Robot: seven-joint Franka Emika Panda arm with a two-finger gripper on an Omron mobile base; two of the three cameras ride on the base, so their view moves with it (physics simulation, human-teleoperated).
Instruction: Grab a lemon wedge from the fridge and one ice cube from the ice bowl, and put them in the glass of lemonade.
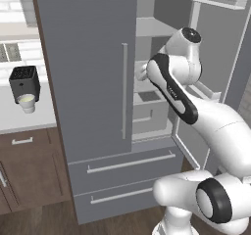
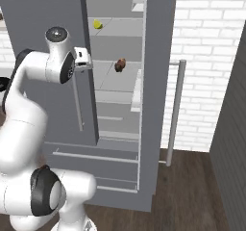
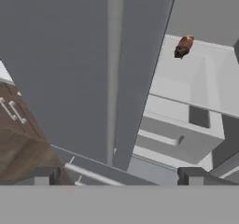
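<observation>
The gripper (image 3: 116,176), jaws wide apart and empty, hangs before the open fridge (image 2: 158,81) (lemon wedge (image 2: 97,24) on an upper shelf).

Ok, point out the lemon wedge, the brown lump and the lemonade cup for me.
lemon wedge (image 2: 97,24), right base view, middle of the yellow piece on the upper shelf.
brown lump (image 2: 120,65), right base view, its centre.
lemonade cup (image 1: 27,102), left base view, its whitish side wall.

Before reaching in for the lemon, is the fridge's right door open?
Open: the right door stands swung aside, and the fridge shelves show.
</observation>
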